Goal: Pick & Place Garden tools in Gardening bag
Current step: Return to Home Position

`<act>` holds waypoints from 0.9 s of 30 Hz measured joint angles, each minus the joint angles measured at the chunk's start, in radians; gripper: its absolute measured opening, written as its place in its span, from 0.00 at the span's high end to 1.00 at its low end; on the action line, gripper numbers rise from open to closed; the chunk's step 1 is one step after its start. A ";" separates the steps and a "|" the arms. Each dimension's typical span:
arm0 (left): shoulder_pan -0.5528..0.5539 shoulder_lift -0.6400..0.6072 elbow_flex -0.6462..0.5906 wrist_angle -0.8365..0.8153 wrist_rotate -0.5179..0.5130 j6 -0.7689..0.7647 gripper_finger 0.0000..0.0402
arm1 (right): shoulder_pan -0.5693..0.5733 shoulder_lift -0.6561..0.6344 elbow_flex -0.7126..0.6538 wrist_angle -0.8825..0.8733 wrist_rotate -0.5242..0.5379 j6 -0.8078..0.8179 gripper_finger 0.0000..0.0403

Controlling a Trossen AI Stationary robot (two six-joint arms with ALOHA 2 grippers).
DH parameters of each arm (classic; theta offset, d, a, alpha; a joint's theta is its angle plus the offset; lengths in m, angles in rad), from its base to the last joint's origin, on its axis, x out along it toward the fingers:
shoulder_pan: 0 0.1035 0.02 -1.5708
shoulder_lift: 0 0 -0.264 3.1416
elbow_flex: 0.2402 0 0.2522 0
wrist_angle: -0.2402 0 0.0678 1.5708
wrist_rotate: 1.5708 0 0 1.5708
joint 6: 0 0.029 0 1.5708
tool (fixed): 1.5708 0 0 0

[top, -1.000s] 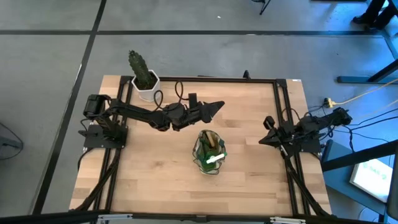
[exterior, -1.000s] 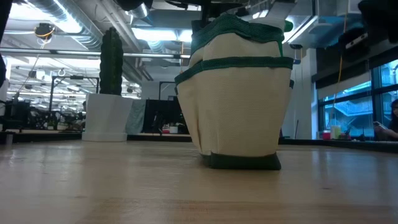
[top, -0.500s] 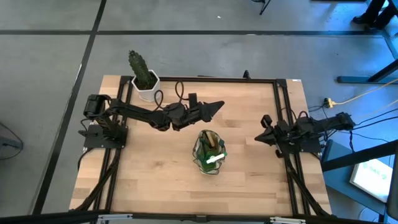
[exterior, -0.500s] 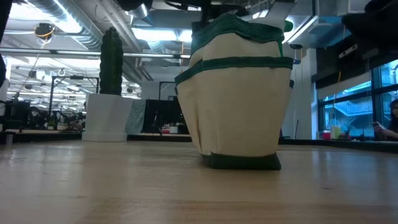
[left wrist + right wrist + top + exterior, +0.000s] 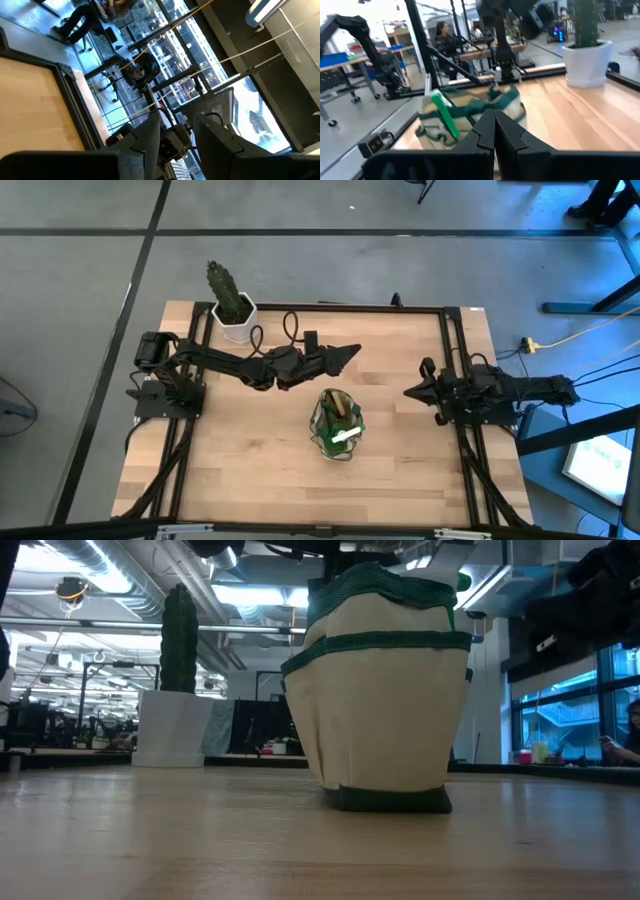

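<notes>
The gardening bag (image 5: 337, 426), cream-khaki with green trim, stands upright on its base at the table's middle; it also shows in the low view (image 5: 385, 700) and the right wrist view (image 5: 470, 115). Tools stick out of its top, among them a green spray bottle (image 5: 343, 437) and a wooden handle (image 5: 340, 409). My left gripper (image 5: 350, 350) hangs above the table just far-left of the bag, slightly open and empty (image 5: 178, 118). My right gripper (image 5: 408, 393) is to the right of the bag, shut and empty (image 5: 495, 119), pointing at the bag.
A cactus in a white pot (image 5: 232, 305) stands at the table's far left corner. Bare wooden tabletop (image 5: 250, 460) lies around the bag. Black frame rails (image 5: 460, 360) run along the table's sides. A person (image 5: 442, 37) sits in the room beyond the table.
My right gripper has gone toward the table's left edge, closer to the bag, as the arm stretches out. It stays shut. The bag has kept still.
</notes>
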 joint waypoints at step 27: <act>0.012 0.000 0.000 -0.012 0.153 0.173 0.74 | -0.081 0.000 -0.015 -0.013 0.132 0.027 0.99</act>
